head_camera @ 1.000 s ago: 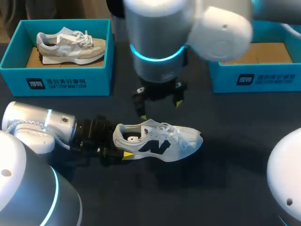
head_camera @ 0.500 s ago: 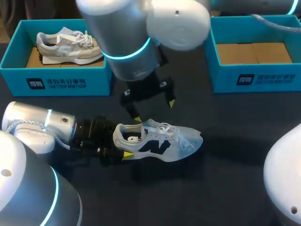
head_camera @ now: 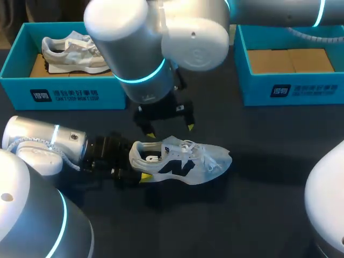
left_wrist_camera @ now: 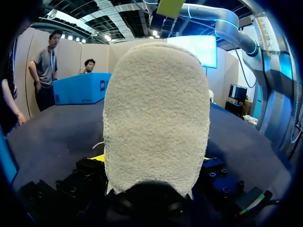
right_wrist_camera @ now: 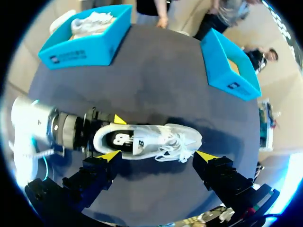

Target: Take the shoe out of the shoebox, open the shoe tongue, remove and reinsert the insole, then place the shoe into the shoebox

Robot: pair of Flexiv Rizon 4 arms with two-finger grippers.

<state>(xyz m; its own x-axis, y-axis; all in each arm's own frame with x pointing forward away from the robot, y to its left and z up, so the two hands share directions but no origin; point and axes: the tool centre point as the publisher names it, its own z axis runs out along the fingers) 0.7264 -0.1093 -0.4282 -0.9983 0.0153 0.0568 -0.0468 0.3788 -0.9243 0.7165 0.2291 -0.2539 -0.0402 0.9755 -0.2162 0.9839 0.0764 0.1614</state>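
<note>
A white sneaker (head_camera: 183,158) with a dark side logo lies on the black table, toe to the right. My left gripper (head_camera: 141,164) comes in low from the left and is shut on its heel, one yellow tip showing against the near side. In the left wrist view the fuzzy heel (left_wrist_camera: 156,118) fills the space between the fingers. My right gripper (head_camera: 170,130) hangs open and empty just above the sneaker's heel end. In the right wrist view the sneaker (right_wrist_camera: 147,139) lies below and between the open fingers of the right gripper (right_wrist_camera: 156,155).
A blue shoebox (head_camera: 64,91) at the back left holds a grey sneaker (head_camera: 80,52). Another blue shoebox (head_camera: 290,88) at the back right shows only a cardboard lining. My right arm's big links hang over the table's middle back.
My right arm has swung left and come down a little, bringing its open gripper nearer the sneaker's heel end. The sneaker and my left arm have stayed put.
</note>
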